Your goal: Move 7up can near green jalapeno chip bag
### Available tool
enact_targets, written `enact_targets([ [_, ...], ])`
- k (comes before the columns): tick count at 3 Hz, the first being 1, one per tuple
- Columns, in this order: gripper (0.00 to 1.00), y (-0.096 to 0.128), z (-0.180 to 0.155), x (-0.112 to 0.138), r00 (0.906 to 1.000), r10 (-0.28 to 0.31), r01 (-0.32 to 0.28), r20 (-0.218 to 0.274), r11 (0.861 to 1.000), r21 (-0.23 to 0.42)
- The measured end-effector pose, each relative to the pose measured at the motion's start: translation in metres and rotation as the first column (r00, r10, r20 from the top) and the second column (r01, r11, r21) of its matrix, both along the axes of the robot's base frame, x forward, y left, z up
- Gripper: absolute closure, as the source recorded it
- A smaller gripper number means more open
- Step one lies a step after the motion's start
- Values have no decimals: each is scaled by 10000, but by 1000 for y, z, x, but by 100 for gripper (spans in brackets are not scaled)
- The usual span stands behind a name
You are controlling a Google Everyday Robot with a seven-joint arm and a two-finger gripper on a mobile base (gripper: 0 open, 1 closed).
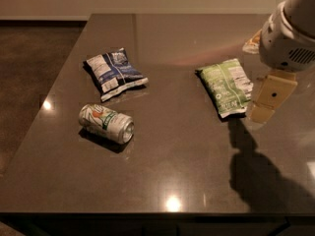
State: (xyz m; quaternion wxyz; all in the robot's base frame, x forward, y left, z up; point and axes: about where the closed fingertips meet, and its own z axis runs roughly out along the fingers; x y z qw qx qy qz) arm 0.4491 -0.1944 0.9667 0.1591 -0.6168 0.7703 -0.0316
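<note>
The 7up can [106,123] lies on its side at the left front of the dark table [172,166], its shiny end facing right and towards me. The green jalapeno chip bag [226,86] lies flat at the right middle of the table, well to the right of the can. My gripper [266,104] hangs at the right edge of the view, just right of the green bag's near end and well above the table. It holds nothing that I can see. It is far from the can.
A dark blue-and-white chip bag [114,73] lies behind the can at the left middle. My gripper's other finger [252,42] shows partly behind my arm at the right. The table's left edge drops to a dark floor [29,68].
</note>
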Motion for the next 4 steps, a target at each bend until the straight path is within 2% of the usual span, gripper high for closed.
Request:
enact_targets([
  [1, 0, 31, -23, 15, 9987, 377, -377, -337, 9993, 28],
  [2, 0, 76, -38, 21, 9927, 989, -970, -692, 9948, 301],
  [3, 0, 128, -52, 19, 9786, 1790, -1766, -1018, 9838, 313],
  [4, 0, 165, -77, 16, 9669, 2080, -2071, -1475, 9781, 213],
])
